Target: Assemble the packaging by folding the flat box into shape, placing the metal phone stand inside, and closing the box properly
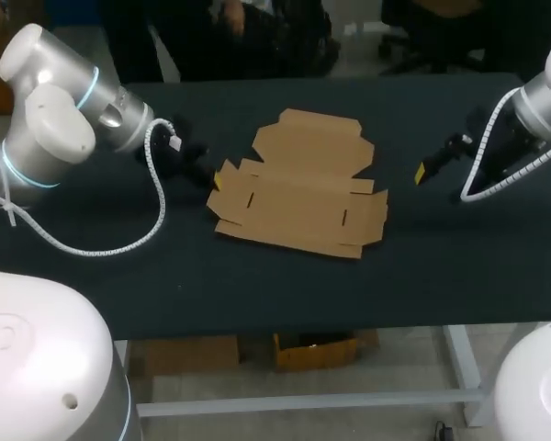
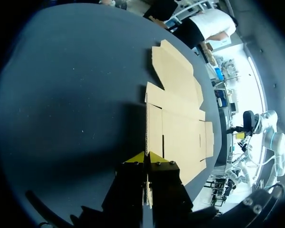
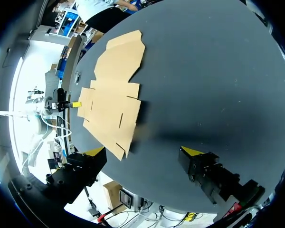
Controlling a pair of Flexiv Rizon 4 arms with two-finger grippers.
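Note:
The flat brown cardboard box (image 1: pixel 303 193) lies unfolded in the middle of the dark table. Its left side flap is slightly lifted. My left gripper (image 1: pixel 214 180) is at that flap. In the left wrist view the flap's thin edge (image 2: pixel 146 128) runs between the yellow tips of my left gripper (image 2: pixel 145 157), which is shut on it. My right gripper (image 1: pixel 432 163) hovers to the right of the box, apart from it. In the right wrist view my right gripper (image 3: pixel 144 151) stands wide open and holds nothing, with the box (image 3: pixel 114 99) ahead of it. No phone stand shows in any view.
The dark table (image 1: pixel 441 266) extends well beyond the box on all sides. My left arm's white coiled cable (image 1: pixel 101 248) droops over the table's left part. The table's front edge (image 1: pixel 349 322) runs below the box.

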